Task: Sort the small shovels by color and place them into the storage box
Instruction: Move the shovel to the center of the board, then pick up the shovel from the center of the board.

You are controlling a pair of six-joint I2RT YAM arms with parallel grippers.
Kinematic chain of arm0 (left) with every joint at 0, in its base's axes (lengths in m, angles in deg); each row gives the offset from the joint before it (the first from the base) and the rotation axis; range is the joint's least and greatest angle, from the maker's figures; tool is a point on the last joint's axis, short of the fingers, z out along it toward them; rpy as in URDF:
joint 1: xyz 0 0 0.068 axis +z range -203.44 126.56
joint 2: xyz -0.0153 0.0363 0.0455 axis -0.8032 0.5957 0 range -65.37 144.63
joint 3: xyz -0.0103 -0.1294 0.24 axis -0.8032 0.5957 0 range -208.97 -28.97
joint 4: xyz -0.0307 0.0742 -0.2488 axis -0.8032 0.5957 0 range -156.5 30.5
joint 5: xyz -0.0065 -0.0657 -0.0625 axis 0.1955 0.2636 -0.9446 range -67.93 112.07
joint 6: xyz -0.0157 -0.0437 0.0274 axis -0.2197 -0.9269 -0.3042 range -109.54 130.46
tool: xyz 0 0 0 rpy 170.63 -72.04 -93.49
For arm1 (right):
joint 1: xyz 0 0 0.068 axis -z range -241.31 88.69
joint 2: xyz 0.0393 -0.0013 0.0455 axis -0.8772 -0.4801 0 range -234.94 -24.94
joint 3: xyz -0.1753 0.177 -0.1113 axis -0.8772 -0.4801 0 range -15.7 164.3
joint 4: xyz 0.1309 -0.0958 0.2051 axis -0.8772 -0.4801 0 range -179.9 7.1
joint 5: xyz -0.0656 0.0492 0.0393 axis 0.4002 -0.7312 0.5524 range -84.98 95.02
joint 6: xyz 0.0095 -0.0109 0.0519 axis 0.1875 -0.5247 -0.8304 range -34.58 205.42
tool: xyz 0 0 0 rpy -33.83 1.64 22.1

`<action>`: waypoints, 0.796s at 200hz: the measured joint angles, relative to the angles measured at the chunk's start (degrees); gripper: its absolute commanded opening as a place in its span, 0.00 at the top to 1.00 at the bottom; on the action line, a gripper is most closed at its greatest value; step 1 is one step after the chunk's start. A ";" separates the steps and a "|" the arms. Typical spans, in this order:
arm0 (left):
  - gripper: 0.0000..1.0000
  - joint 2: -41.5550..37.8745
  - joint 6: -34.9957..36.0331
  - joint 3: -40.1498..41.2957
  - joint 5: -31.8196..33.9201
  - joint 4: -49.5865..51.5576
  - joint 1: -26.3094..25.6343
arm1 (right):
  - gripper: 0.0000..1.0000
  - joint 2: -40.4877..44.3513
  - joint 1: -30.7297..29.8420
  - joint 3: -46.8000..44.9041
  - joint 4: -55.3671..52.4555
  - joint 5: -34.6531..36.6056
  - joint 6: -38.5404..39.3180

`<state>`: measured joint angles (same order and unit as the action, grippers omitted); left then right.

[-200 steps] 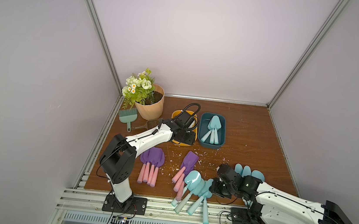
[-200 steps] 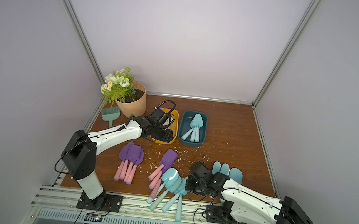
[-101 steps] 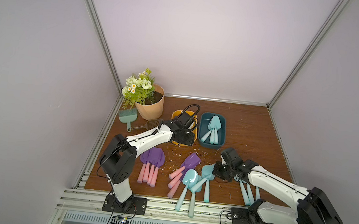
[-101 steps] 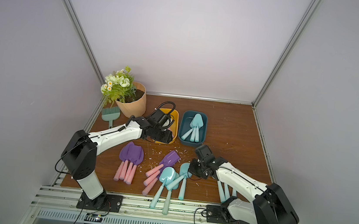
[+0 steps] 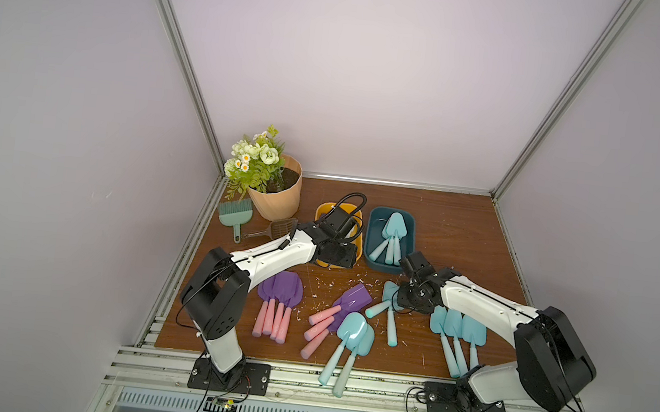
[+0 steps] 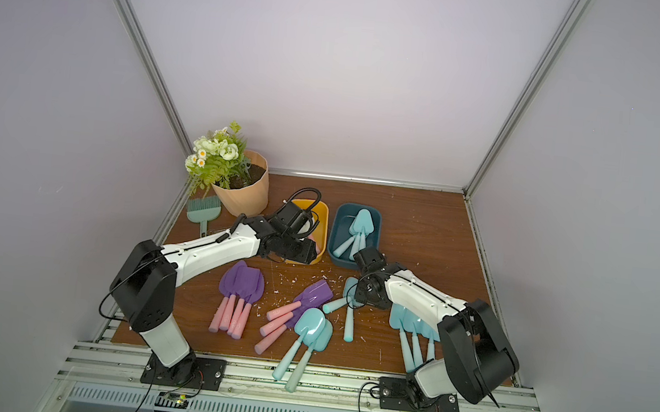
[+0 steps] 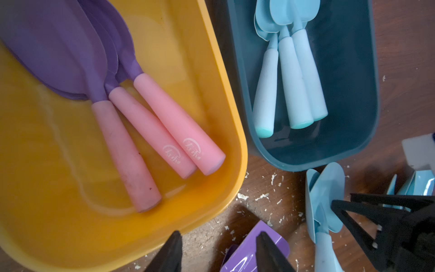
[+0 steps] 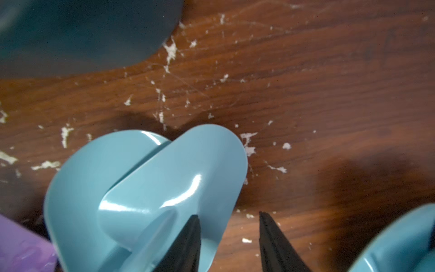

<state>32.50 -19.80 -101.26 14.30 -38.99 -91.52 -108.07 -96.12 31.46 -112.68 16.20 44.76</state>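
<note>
Now my left gripper (image 7: 219,236) hangs above the near rim of the yellow box (image 7: 47,164), jaws parted and gripping nothing. Three purple shovels (image 7: 150,127) with pink handles lie inside that box. The teal box (image 7: 348,94) beside it contains three light blue shovels (image 7: 294,89). My right gripper (image 8: 228,215) is spread and empty, with one finger over the overlapped pair (image 8: 174,179) of blue blades. Loose on the table (image 5: 463,237) are a purple row (image 5: 279,293) of four, a purple cluster (image 5: 352,299) of three, a front pair (image 5: 353,330) of blue shovels, and a blue trio (image 5: 459,327) beside my right arm.
</note>
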 measured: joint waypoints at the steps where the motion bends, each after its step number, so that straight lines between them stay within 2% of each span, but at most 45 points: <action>1: 0.47 0.00 0.00 0.02 0.02 -0.04 0.00 | 0.53 0.07 0.00 0.04 -0.07 0.02 0.00; 50: 0.47 0.00 -1.42 0.79 -0.02 -1.81 0.00 | 0.54 8.07 -1.62 2.78 -5.40 0.28 0.70; 72: 0.47 0.00 -1.75 1.07 -0.02 -2.21 0.00 | 0.53 10.25 -3.89 3.19 -5.64 -3.61 0.02; 119: 0.47 0.00 -2.10 1.07 0.00 -2.54 0.00 | 0.53 8.66 -7.91 1.49 -2.03 -15.65 -2.71; 159: 0.47 -0.83 -2.12 2.19 0.13 -2.91 0.00 | 0.53 4.92 -9.64 0.00 0.98 -19.65 -3.96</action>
<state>31.67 -21.92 -99.08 14.43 -41.90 -91.52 -103.15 -105.75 31.46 -111.70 -3.45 40.80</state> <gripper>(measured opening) 0.531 0.469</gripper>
